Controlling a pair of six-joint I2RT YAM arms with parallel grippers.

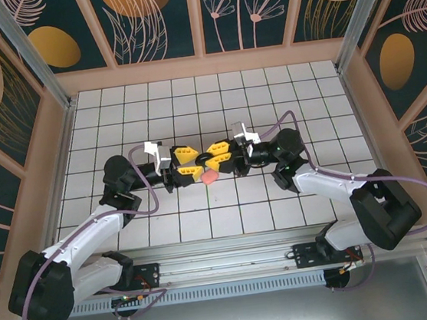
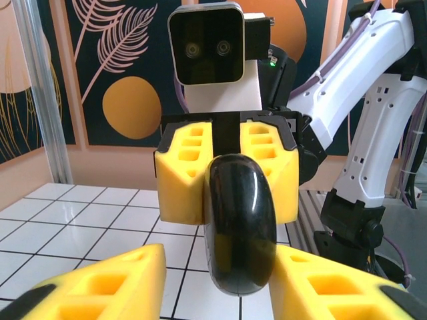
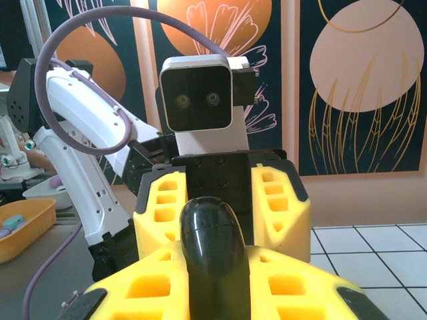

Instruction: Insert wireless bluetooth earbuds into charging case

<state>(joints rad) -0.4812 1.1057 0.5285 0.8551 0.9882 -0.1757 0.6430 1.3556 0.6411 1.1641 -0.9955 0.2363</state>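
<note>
1. Where the two arms meet, the right gripper is clamped on a black disc held edge-on.
2. The left gripper has its fingers apart, flanking that disc.
3. The pink thing sits well below the meeting fingertips, on the gridded table.

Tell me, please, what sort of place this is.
Probably a robot test booth, not a home: a white grid table, printed wall panels around it, and a left arm and right arm on a metal rail.
</note>
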